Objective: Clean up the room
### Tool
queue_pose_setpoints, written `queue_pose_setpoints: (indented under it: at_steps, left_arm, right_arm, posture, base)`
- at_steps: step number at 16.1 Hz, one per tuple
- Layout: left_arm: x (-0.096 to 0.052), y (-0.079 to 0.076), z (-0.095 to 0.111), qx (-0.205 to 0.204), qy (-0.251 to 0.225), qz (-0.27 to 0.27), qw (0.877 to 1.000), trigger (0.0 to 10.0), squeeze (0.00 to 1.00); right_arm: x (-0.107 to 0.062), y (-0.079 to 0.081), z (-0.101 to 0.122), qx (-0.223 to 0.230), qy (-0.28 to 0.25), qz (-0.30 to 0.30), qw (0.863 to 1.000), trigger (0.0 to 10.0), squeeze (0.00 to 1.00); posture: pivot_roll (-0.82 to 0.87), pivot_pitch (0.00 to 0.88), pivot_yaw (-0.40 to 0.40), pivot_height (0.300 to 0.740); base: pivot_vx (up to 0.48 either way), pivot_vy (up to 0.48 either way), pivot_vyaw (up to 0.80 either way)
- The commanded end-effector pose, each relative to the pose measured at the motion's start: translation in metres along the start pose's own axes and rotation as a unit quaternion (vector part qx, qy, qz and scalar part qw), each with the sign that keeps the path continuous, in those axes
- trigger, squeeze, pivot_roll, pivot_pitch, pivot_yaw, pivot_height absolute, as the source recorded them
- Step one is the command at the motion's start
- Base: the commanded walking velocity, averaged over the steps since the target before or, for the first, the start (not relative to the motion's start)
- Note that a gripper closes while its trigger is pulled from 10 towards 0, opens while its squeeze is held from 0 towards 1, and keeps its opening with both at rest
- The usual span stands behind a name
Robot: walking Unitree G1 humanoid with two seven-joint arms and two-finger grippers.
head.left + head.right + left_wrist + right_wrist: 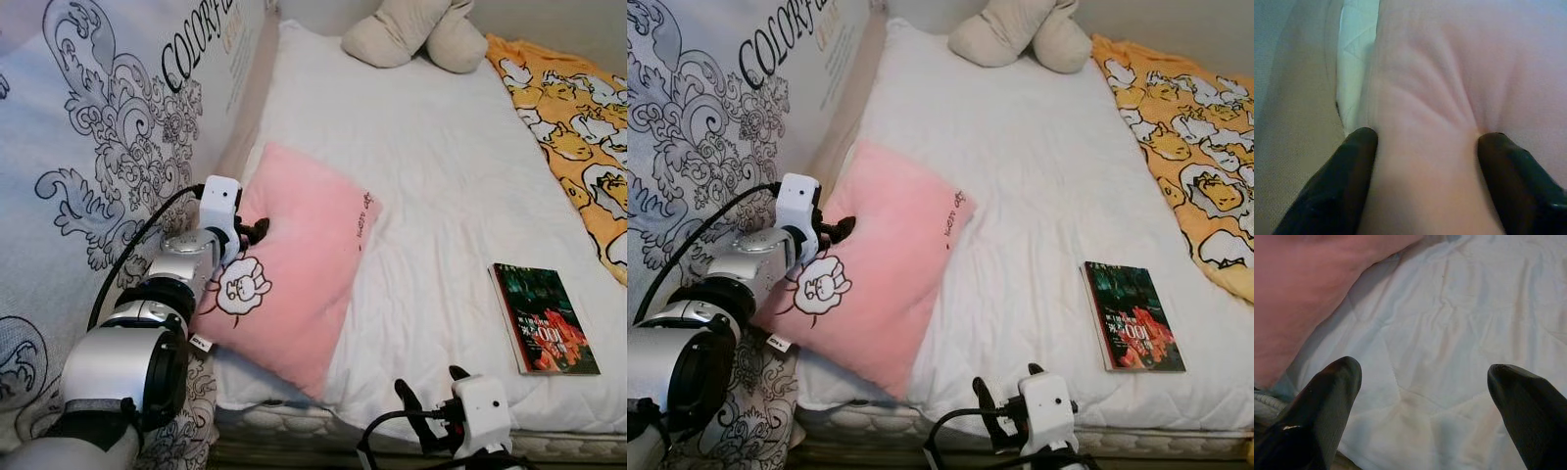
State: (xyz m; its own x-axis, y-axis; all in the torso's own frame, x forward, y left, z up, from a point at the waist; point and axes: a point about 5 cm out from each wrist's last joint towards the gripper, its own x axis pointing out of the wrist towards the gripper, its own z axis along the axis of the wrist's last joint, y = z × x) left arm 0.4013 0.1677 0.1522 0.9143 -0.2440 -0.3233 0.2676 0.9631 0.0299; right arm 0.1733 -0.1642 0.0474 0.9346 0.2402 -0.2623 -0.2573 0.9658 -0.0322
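A pink pillow point(309, 257) with a white sheep drawing lies on the left side of the white bed point(441, 166), against the patterned panel. My left gripper point(257, 232) is at the pillow's left edge, its fingers point(1354, 161) pressed into the plush, which bunches up between them. Low at the bed's front edge, my right gripper point(429, 384) stands open over bare sheet point(1440, 357), with the pillow's corner off to one side. A dark book point(542, 318) with a red cover picture lies flat on the bed's right front.
A beige plush toy point(416, 34) sits at the far end of the bed. A yellow blanket point(578, 117) with a duck print covers the right side. The printed fabric panel point(98, 127) rises along the bed's left.
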Motion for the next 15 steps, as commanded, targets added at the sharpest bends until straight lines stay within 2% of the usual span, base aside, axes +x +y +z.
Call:
queue_pose_setpoints:
  at_steps: [1, 3, 5, 8, 11, 14, 15]
  left_arm:
    - [0.001, -0.009, -0.019, 0.002, 0.042, -0.019, 0.999, 0.0, 0.00]
    - [0.002, -0.012, -0.021, 0.007, 0.048, -0.027, 0.998, 0.0, 0.00]
    - [0.002, -0.013, -0.021, 0.008, 0.049, -0.025, 0.998, 0.0, 0.00]
    - [0.002, -0.010, -0.018, 0.004, 0.040, -0.019, 0.999, 0.0, 0.00]
    - [0.002, -0.013, -0.016, 0.001, 0.035, -0.038, 0.999, 0.0, 0.00]
    - [0.003, -0.020, -0.024, -0.013, 0.039, -0.051, 0.998, 0.0, 0.00]
    - [0.003, -0.020, -0.028, -0.030, 0.040, -0.050, 0.998, 0.0, 0.00]
  right_arm:
    - [-0.001, -0.004, -0.003, 0.001, 0.011, -0.006, 1.000, 10.0, 0.00]
    - [0.000, -0.002, 0.002, 0.016, -0.005, 0.004, 1.000, 10.0, 0.00]
    - [0.004, 0.008, 0.018, 0.034, -0.040, 0.058, 0.997, 10.0, 0.00]
    - [0.011, 0.018, 0.027, 0.016, -0.051, 0.125, 0.991, 10.0, 0.00]
    - [0.012, 0.016, 0.026, 0.013, -0.045, 0.123, 0.991, 10.0, 0.00]
    - [0.012, 0.017, 0.022, 0.018, -0.035, 0.130, 0.991, 10.0, 0.00]
    - [0.014, 0.018, 0.022, 0.020, -0.035, 0.135, 0.990, 10.0, 0.00]
  posture:
    - [-0.14, 0.175, -0.084, 0.740]
    - [-0.13, 0.178, -0.082, 0.740]
    - [-0.13, 0.178, -0.082, 0.740]
    - [-0.11, 0.164, -0.080, 0.740]
    - [-0.11, 0.161, -0.082, 0.740]
    - [-0.10, 0.147, -0.083, 0.740]
    - [-0.09, 0.137, -0.084, 0.740]
  base:
    - [0.000, 0.000, 0.00]
    - [0.000, 0.000, 0.00]
    - [0.000, 0.000, 0.00]
    - [0.000, 0.000, 0.00]
    - [0.000, 0.000, 0.00]
    - [0.000, 0.000, 0.00]
    - [0.000, 0.000, 0.00]
